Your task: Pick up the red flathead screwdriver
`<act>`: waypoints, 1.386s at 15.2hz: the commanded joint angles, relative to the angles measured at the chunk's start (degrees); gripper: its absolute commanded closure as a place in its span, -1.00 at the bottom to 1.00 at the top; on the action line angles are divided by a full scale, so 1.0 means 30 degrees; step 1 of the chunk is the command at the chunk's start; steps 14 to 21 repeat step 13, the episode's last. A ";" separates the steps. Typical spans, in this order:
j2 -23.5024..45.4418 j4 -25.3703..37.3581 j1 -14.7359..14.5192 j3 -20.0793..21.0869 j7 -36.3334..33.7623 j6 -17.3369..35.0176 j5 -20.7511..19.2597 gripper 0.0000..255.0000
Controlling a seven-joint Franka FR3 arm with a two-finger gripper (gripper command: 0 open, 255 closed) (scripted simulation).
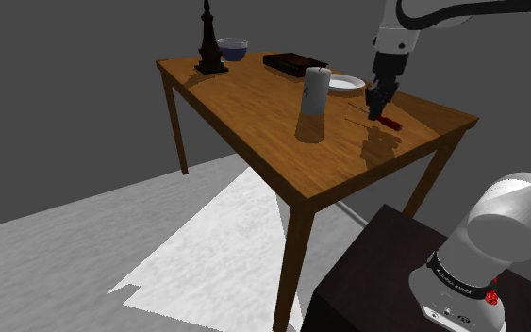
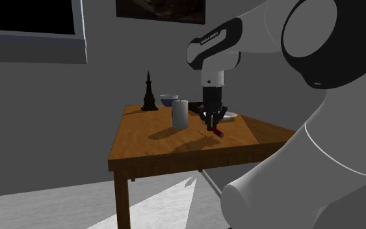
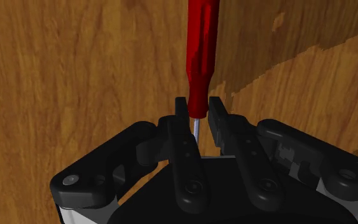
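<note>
The red-handled screwdriver [image 3: 199, 57] lies on the wooden table [image 1: 254, 113], near the edge at the shoulder view's right. Its thin metal shaft runs back between my fingers. My black gripper [image 3: 198, 105] points straight down on it and is shut on the handle's shaft end, one fingertip [image 3: 181, 107] pressed to each side. In the shoulder view the gripper [image 1: 378, 111] stands just above the tabletop, and the red handle [image 1: 391, 124] sticks out beside it. In the second exterior view the screwdriver [image 2: 218, 133] shows under the gripper [image 2: 214, 123].
A tall white candle [image 1: 316, 91] stands close to the gripper, with a white plate [image 1: 348, 83] behind it. A dark flat box [image 1: 294, 63], a blue bowl [image 1: 232, 47] and a dark tower figurine [image 1: 209, 42] sit at the table's far end.
</note>
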State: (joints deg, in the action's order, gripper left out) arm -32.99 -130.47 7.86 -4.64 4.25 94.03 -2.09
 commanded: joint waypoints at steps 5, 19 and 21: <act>0.0287 0.1792 -0.0028 0.0039 0.0010 -0.1511 0.0045 1.00; 0.0662 0.3684 -0.0055 0.0070 0.0024 -0.3029 0.0086 1.00; 0.0662 0.3684 -0.0055 0.0070 0.0024 -0.3029 0.0086 1.00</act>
